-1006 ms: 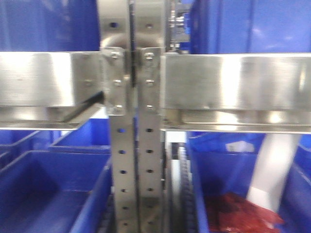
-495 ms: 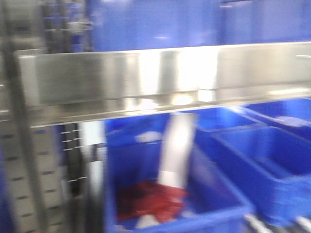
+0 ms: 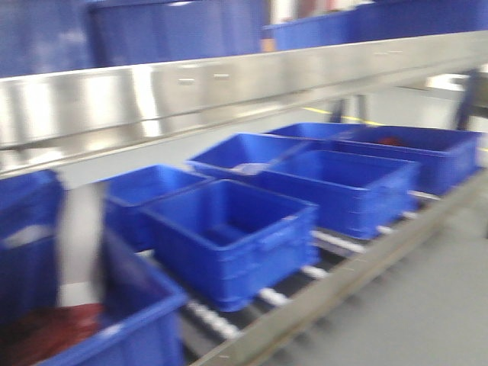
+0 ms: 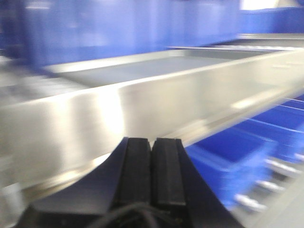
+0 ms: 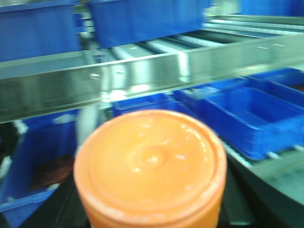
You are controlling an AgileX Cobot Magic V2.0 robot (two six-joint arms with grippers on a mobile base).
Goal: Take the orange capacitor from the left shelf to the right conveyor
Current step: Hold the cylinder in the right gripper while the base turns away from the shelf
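- Since a second ago our front view has swung rightward, off an upright of the left shelf and along its beam to a row of blue bins (all motion-blurred). We judge the turn toward the right conveyor, not in view, is underway.
- The right gripper clasps the orange capacitor, carried clear of the shelf, cap toward the wrist camera.
- The left gripper is closed on nothing, pads together, level with the beam.

Blue bins on rollers
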